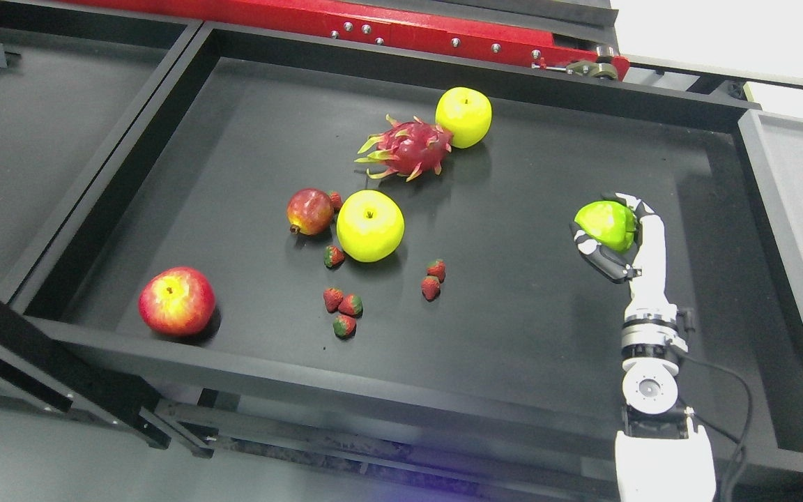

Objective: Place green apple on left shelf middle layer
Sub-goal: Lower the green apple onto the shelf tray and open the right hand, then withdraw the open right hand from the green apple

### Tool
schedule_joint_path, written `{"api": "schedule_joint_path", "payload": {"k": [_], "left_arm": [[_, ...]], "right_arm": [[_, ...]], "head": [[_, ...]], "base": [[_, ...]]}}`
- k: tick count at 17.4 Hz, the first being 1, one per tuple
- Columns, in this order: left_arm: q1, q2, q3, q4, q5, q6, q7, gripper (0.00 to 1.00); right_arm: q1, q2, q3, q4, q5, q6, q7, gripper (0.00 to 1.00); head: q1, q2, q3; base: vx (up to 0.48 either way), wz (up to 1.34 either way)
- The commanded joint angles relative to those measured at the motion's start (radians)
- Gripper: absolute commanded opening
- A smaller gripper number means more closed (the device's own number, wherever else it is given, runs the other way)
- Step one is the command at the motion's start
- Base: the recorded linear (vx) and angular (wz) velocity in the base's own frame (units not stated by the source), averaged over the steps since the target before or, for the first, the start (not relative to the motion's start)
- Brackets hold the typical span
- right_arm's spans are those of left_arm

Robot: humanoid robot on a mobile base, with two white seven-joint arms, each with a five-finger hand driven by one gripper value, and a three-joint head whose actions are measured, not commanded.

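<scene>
The right hand grasps the green apple in its fingers; it should keep that grip firm while lifting clear of the tray.

You are looking down from the robot's head at a steep angle onto the black tray, fairly near and slightly skewed. The right arm is coming in from the lower right.

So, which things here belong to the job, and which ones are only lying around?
Job:
- green apple
- right hand, fingers closed around it

Lying around:
- two yellow apples
- red apple
- dragon fruit
- pomegranate
- strawberries
</scene>
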Motion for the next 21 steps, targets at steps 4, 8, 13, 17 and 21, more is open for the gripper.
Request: {"api": "schedule_joint_path", "payload": {"k": [4, 8, 13, 17, 21], "left_arm": [[0.0, 0.017, 0.0, 0.0, 0.0, 0.0, 0.0, 1.0], [0.0, 0.017, 0.0, 0.0, 0.0, 0.0, 0.0, 1.0], [0.0, 0.017, 0.0, 0.0, 0.0, 0.0, 0.0, 1.0], [0.0, 0.017, 0.0, 0.0, 0.0, 0.0, 0.0, 1.0], [0.0, 0.017, 0.0, 0.0, 0.0, 0.0, 0.0, 1.0]], "right_arm": [[-0.17, -0.018, 0.051, 0.281, 0.042, 0.131, 0.038, 0.01], [-0.168, -0.018, 0.051, 0.292, 0.042, 0.2, 0.046, 0.67], [-0.144, -0.018, 0.053, 0.287, 0.021, 0.191, 0.099, 1.0], [-0.104, -0.018, 0.051, 0.254, -0.002, -0.016, 0.08, 1.0], [0.048, -0.018, 0.062, 0.059, -0.151, -0.071, 0.076, 1.0]], "head": [[0.0, 0.0, 0.0], [0.0, 0.0, 0.0], [0.0, 0.0, 0.0], [0.0, 0.0, 0.0], [0.0, 0.0, 0.0]], "base": [[0.111, -0.02], [0.072, 0.0], [0.039, 0.0], [0.0, 0.0], [0.0, 0.0]]}}
